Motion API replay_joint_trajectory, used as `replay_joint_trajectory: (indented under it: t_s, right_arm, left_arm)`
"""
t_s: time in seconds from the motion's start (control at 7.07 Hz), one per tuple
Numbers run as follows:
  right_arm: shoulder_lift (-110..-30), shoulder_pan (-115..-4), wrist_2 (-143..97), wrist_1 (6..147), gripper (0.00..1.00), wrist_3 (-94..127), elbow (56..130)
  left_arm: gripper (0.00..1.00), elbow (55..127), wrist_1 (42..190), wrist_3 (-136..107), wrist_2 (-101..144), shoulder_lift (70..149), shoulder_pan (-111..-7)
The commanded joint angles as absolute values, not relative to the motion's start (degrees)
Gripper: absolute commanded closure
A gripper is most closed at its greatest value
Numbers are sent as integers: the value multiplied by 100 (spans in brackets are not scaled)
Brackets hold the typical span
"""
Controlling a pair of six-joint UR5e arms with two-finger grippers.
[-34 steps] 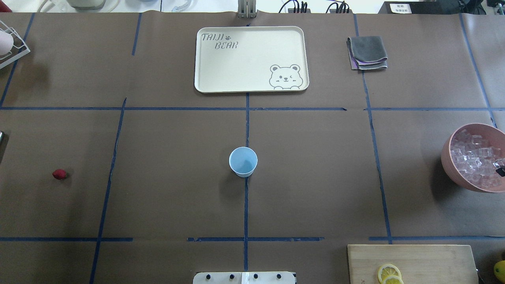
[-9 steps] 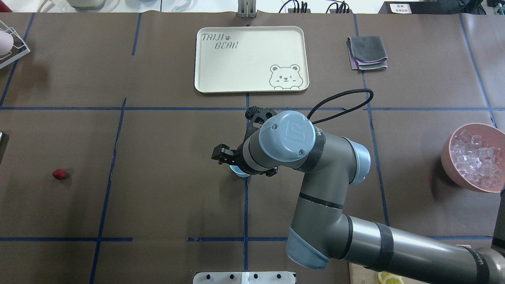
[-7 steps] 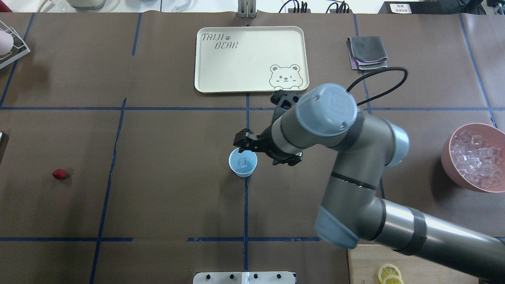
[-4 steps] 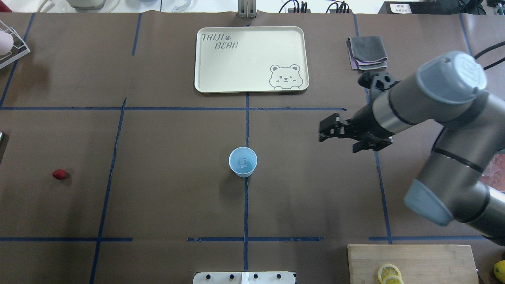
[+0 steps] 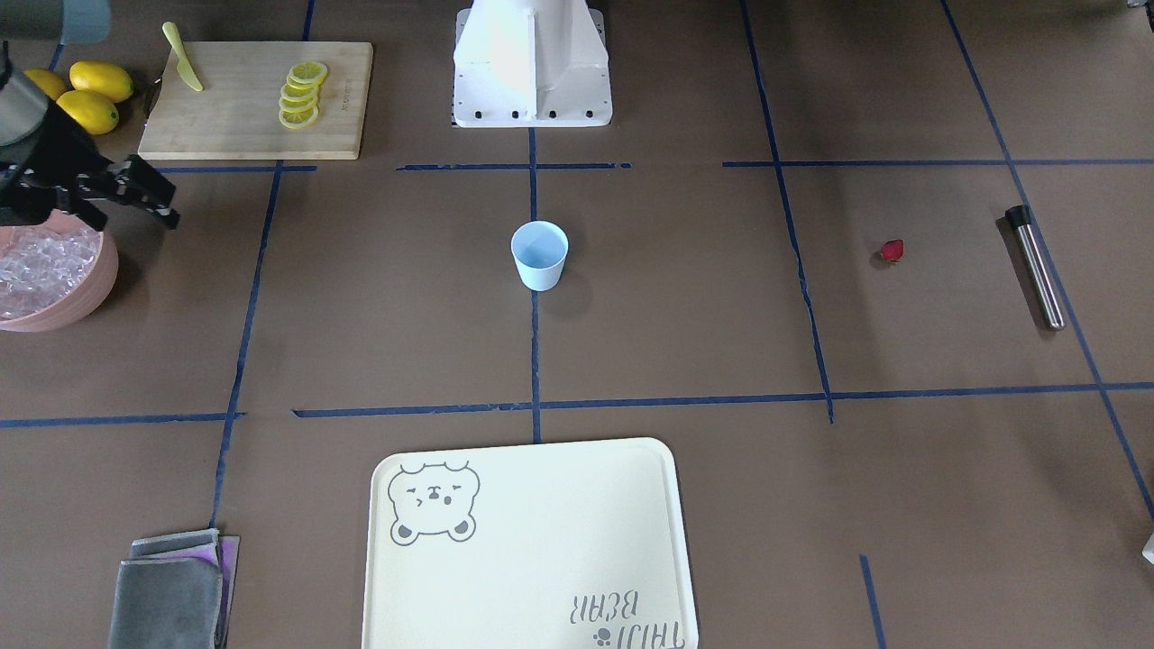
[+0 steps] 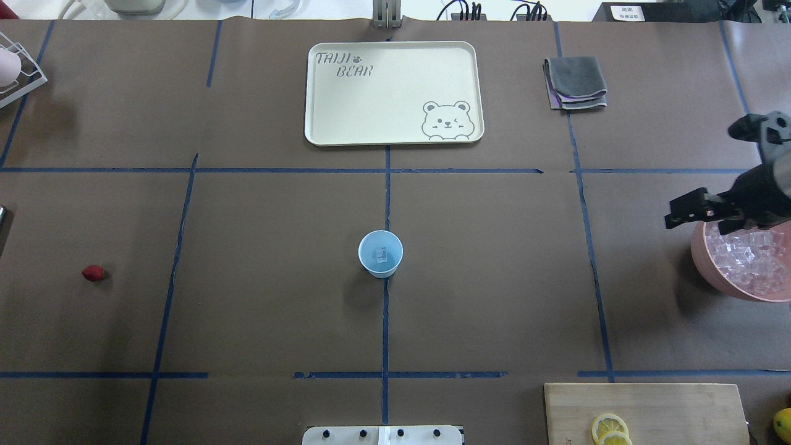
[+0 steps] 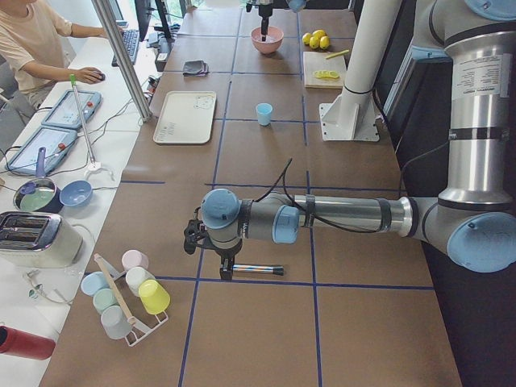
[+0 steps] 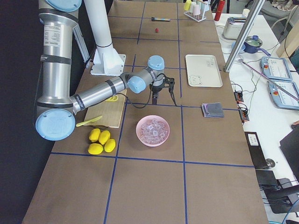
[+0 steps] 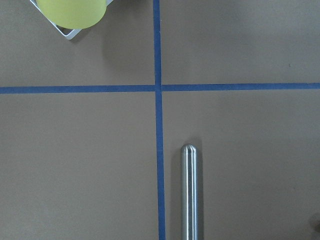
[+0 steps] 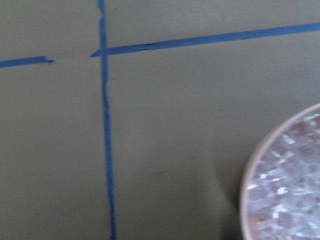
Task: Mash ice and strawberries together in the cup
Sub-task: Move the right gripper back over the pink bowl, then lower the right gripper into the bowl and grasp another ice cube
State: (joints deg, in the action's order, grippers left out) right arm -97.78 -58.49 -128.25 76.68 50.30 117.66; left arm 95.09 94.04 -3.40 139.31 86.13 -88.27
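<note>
Right tool (image 6: 675,215) spread wide; cup (image 6: 366,258) upright, axis vertical, mouth up, ice (image 6: 380,254) inside.

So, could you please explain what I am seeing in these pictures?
Two robot arms at a brown table, each ending in a two-finger tool. One picture looks down from behind the robot, one faces it, two look from the table's ends, two from the wrists. On the table: a pale blue cup holding one ice cube, a pink bowl of ice, a tray, a folded cloth, a board with lemon slices, a strawberry and a metal rod. The right tool hangs open and empty near the bowl; the left tool hovers over the rod.
</note>
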Motion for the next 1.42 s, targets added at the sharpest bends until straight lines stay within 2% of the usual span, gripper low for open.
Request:
replay_joint_trajectory:
  t_s: [0.0, 0.28, 0.42, 0.85, 1.27]
  right_arm:
    - [-10360, -6737, -12832, 7673, 4, 4023, 11472]
    - [-10397, -6768, -12762, 7655, 6, 4017, 11103]
    - [-10397, -6768, -12683, 7368, 1, 4060, 10935]
    - [-10336, -6741, -12604, 6401, 1, 4175, 10337]
    - [-10336, -6391, -12621, 6354, 8, 4175, 10362]
  left_arm:
    - [0, 9501, 9404, -343, 13931, 8613, -8824]
    - [0, 9510, 9404, -343, 13939, 8613, -8824]
    - [0, 9510, 9404, -343, 14070, 8613, -8824]
    - [0, 9518, 9413, -343, 14080, 8604, -8824]
    - [0, 9545, 9404, -352, 14159, 8604, -8824]
